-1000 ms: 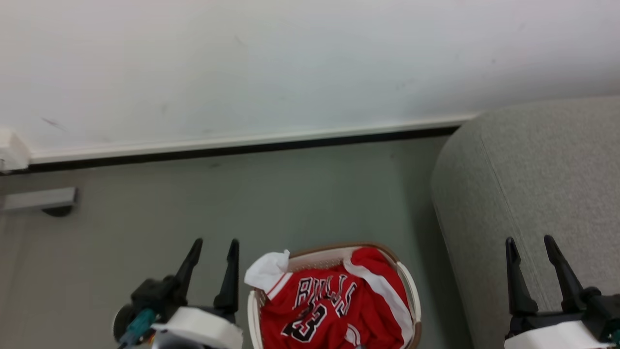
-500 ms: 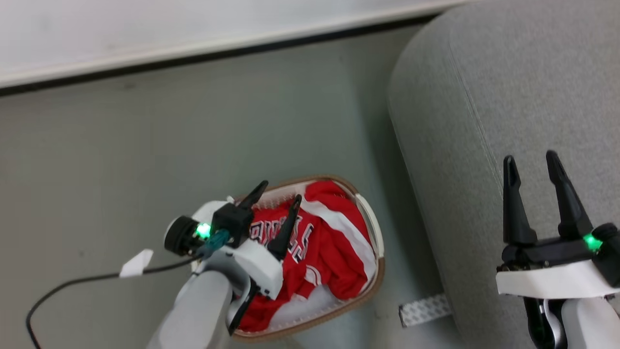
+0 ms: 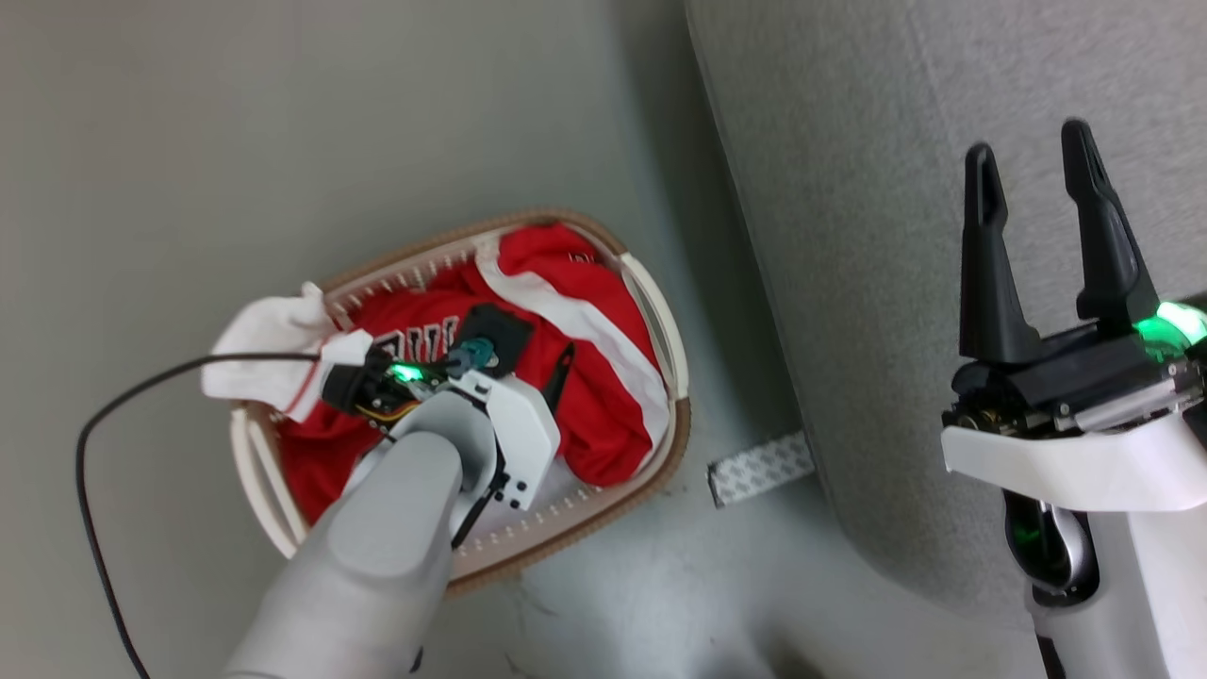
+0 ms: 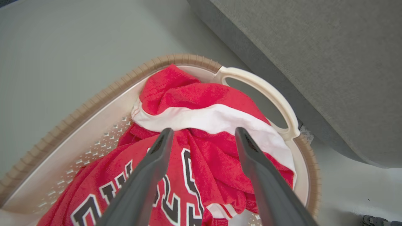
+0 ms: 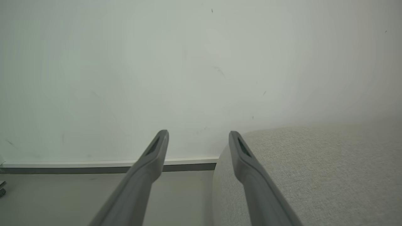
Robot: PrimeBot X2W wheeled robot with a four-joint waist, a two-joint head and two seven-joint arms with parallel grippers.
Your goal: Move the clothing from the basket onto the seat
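I'm hovering my left gripper [image 4: 204, 131], wide open and empty, right over the clothing [image 4: 194, 94] in the basket [image 4: 94, 101]. The grasp looks pending, needing a short dip, then closing on a fold.

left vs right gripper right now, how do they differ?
Left gripper points down into the oval cream plastic basket; right gripper is held over the light-grey fabric sofa. Left gripper's tips are at the red, white-striped clothing; right gripper's tips are in free air. Shared: both open, both empty.

Head view overhead and left wrist close share the basket [image 3: 660, 325].
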